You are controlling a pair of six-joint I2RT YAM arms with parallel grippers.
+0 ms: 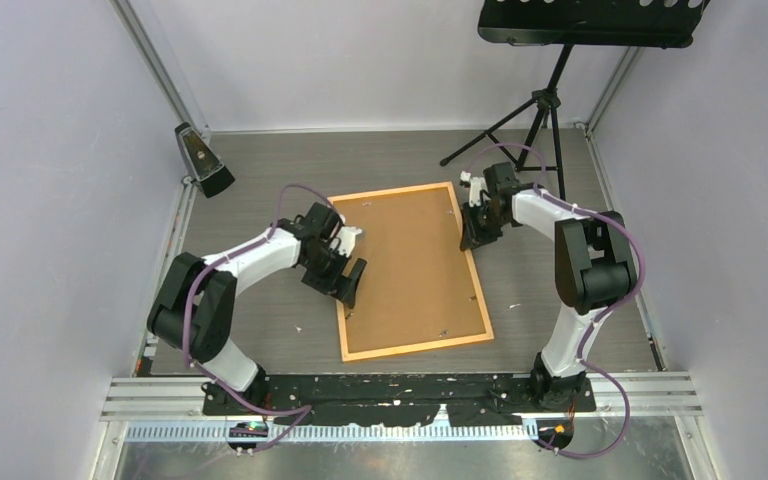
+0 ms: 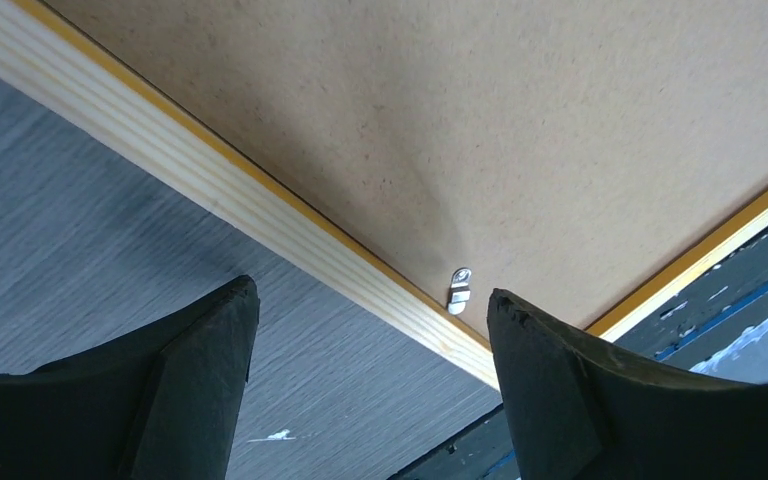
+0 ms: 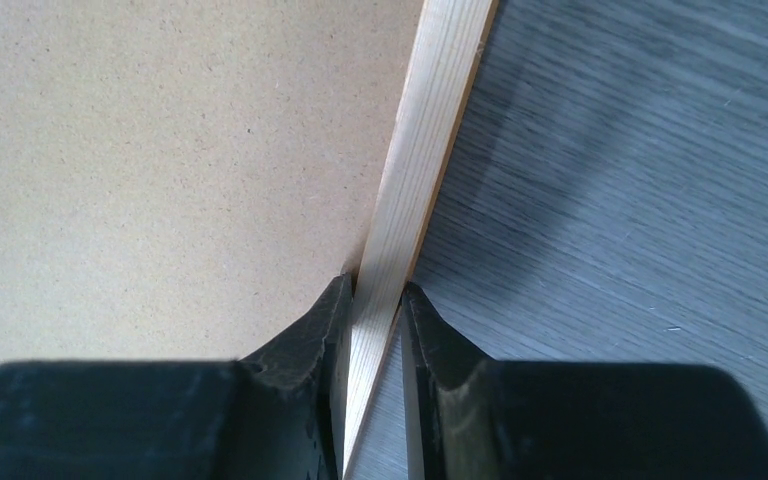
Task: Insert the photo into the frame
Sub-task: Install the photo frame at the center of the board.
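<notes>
The orange-edged frame lies face down on the grey table, with a plain brown backing board filling it. The photo is hidden or out of view. My left gripper hovers open at the frame's left edge; in the left wrist view its jaws stand wide apart over the pale wood rail and a small metal turn clip, holding nothing. My right gripper is at the frame's right edge, near the far corner. The right wrist view shows it shut on the thin wood rail beside the board.
A black wedge-shaped object stands at the back left corner. A music stand on a tripod rises at the back right. Pale lavender walls close in both sides, and a metal rail runs along the near edge.
</notes>
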